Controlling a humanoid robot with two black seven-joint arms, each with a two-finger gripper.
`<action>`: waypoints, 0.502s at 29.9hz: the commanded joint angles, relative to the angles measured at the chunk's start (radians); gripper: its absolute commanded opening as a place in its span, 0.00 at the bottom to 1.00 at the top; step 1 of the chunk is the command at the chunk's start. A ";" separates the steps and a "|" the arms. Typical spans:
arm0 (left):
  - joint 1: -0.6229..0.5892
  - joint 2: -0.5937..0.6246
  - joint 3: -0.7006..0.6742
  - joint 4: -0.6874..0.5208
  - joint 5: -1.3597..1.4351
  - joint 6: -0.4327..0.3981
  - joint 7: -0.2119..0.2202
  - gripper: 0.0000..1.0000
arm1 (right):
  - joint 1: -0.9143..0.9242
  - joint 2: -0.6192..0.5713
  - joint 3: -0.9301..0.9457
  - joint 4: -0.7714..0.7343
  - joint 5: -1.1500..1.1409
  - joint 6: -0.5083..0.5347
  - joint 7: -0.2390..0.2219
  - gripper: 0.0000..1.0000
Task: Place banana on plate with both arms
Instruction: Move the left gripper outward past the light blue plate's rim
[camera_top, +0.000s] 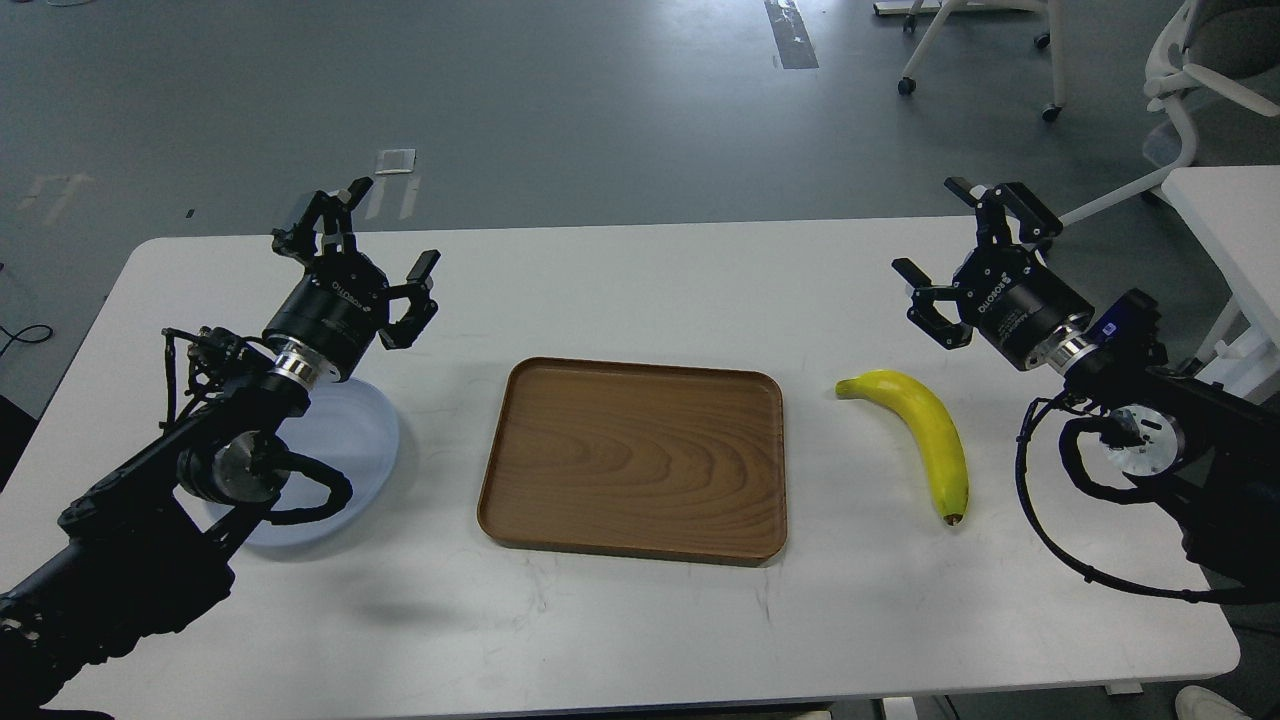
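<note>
- The left arm's fingers (372, 260) are spread wide and hold nothing. They hang above the surface near its far left edge, just beyond the plate.
- The plate (368, 432) is round, shallow and pale blue-grey. It lies flat near the left edge of the white surface (640, 290). The left arm crosses over it and hides much of its left and near side, so its full outline cannot be traced.
- A rectangular brown wood-grain tray (634, 455) sits in the middle of the surface, between plate and banana. Nothing lies in it.
- The banana (925, 435) lies on the surface right of the tray, well apart from the plate. Its stem end points toward the tray; its dark tip points toward the near edge.
- The banana looks light, smooth-skinned and a little soft, so a hard squeeze would likely bruise it. A gentle grip across the thick middle seems best.
- The right arm's fingers (953, 252) are also spread wide and hold nothing, above the far right of the surface, beyond the banana and apart from it.
- The frame edges cut off both arms. Any contact between the left arm and the plate cannot be judged.
</note>
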 joint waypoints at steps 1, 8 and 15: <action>0.000 0.006 -0.001 0.000 0.001 -0.003 -0.002 0.99 | 0.000 0.002 0.000 -0.003 -0.001 0.000 0.000 0.99; 0.002 0.007 0.001 0.000 0.001 -0.012 0.000 0.99 | 0.000 0.002 0.000 -0.010 -0.001 0.000 0.000 0.99; 0.002 0.039 0.014 0.019 0.001 -0.029 -0.003 0.99 | 0.000 0.002 -0.005 -0.008 -0.004 0.000 0.000 0.99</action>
